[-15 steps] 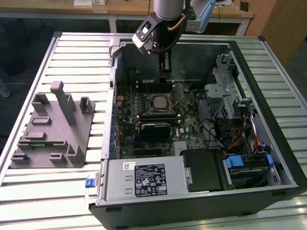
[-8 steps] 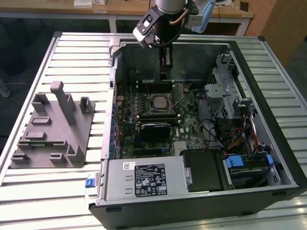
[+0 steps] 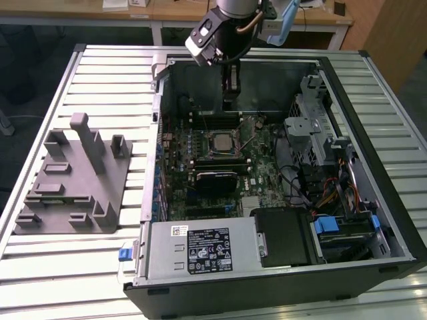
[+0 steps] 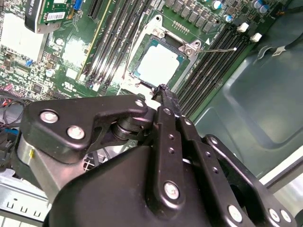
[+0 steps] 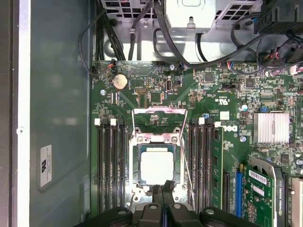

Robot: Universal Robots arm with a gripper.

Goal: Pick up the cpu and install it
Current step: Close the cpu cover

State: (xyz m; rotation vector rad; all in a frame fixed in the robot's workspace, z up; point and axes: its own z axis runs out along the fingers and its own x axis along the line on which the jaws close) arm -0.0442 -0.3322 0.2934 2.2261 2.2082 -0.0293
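Observation:
The cpu (image 3: 219, 142) lies flat in the black socket on the green motherboard (image 3: 263, 177), its silvery top facing up. Both wrist views show it, the cpu (image 4: 158, 64) and the cpu (image 5: 157, 165) framed by the socket, with the metal load plate (image 5: 159, 113) swung open beside it. My gripper (image 3: 230, 90) hangs above the board toward the case's back wall, clear of the chip. Its black fingers (image 4: 163, 94) are pressed together with nothing between them; the fingertips (image 5: 163, 190) sit at the socket's edge in the first wrist view.
The open computer case (image 3: 150, 133) rests on a slatted metal table (image 3: 100, 73). A grey fixture (image 3: 73, 177) stands at the exterior view's left. Memory slots (image 5: 110, 161) flank the socket. A drive cage and cables (image 3: 313, 133) fill the case's right side, and a power supply (image 3: 200, 250) the front.

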